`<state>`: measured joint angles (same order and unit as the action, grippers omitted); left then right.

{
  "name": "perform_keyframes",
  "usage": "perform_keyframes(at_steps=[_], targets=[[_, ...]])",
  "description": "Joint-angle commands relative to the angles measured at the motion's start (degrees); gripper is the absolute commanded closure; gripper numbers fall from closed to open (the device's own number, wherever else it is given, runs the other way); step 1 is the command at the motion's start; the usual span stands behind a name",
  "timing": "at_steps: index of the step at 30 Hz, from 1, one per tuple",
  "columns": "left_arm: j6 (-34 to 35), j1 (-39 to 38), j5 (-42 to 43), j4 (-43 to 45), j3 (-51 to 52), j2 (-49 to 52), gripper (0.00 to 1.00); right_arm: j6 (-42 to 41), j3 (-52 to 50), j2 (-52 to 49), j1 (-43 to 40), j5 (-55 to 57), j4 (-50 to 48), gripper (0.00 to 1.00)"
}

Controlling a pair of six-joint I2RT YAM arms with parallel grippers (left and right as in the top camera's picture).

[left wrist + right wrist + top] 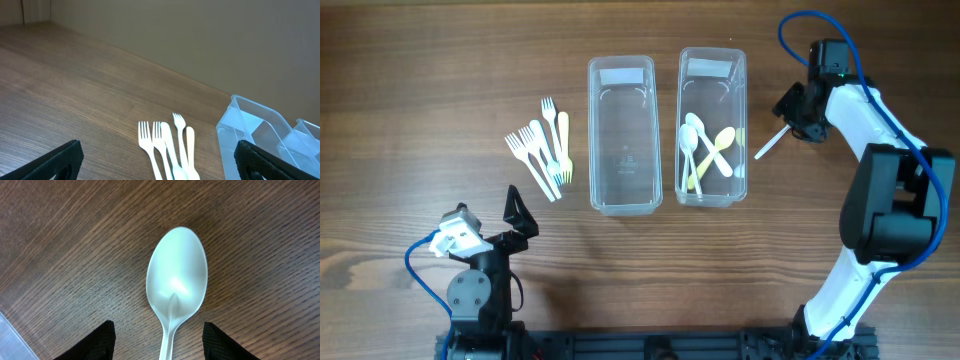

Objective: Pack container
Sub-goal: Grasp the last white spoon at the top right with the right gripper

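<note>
A white plastic spoon lies on the wooden table between the fingers of my right gripper, which is open; the fingers are apart from its handle. In the overhead view the spoon's handle sticks out from under the right gripper, just right of the right clear container, which holds several white and yellow spoons. The left clear container is empty. Several plastic forks lie left of it. My left gripper is open and empty, below the forks.
The two containers stand side by side at the table's middle back. The left wrist view shows the empty container's corner to the right of the forks. A blue cable loops above the right arm.
</note>
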<state>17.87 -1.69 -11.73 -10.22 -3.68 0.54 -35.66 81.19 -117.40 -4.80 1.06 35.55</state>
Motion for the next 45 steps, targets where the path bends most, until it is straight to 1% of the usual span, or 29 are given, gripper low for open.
perform_keyframes(at_steps=[1,8,24,26,27,28,33,34,35,38,45], targets=[[-0.76,0.55,0.31,0.15,0.48,-0.11,0.00,1.03,1.36,-1.55,0.46,-1.11,0.09,0.45],[-0.76,0.55,0.31,0.15,0.48,-0.11,0.00,0.98,1.31,-1.70,0.44,-1.11,0.00,0.47],[-0.74,0.55,0.31,0.15,0.48,-0.11,0.00,0.98,1.31,-5.09,0.44,-2.45,-0.22,0.47],[-0.76,0.55,0.31,0.15,0.48,-0.11,0.00,0.96,1.31,-5.53,0.44,-2.56,-0.17,0.57],[-0.76,0.55,0.31,0.15,0.48,-0.11,0.00,0.96,1.31,-5.73,0.44,-2.62,-0.17,0.68],[-0.76,0.55,0.31,0.15,0.48,-0.11,0.00,0.98,1.31,-5.75,0.44,-2.60,-0.17,0.73],[-0.74,0.55,0.31,0.15,0.48,-0.11,0.00,1.05,1.31,-5.75,0.44,-2.64,-0.13,0.91],[-0.76,0.55,0.31,0.15,0.48,-0.11,0.00,1.11,1.31,-5.75,0.44,-2.64,-0.13,0.94],[-0.76,0.55,0.31,0.15,0.48,-0.11,0.00,1.16,1.31,-5.75,0.44,-2.64,-0.02,0.96],[-0.76,0.55,0.31,0.15,0.48,-0.11,0.00,1.20,1.31,-5.75,0.44,-2.99,0.68,0.96],[-0.76,0.55,0.31,0.15,0.48,-0.11,0.00,1.25,2.80,-3.26,0.44,-10.62,1.68,0.96]])
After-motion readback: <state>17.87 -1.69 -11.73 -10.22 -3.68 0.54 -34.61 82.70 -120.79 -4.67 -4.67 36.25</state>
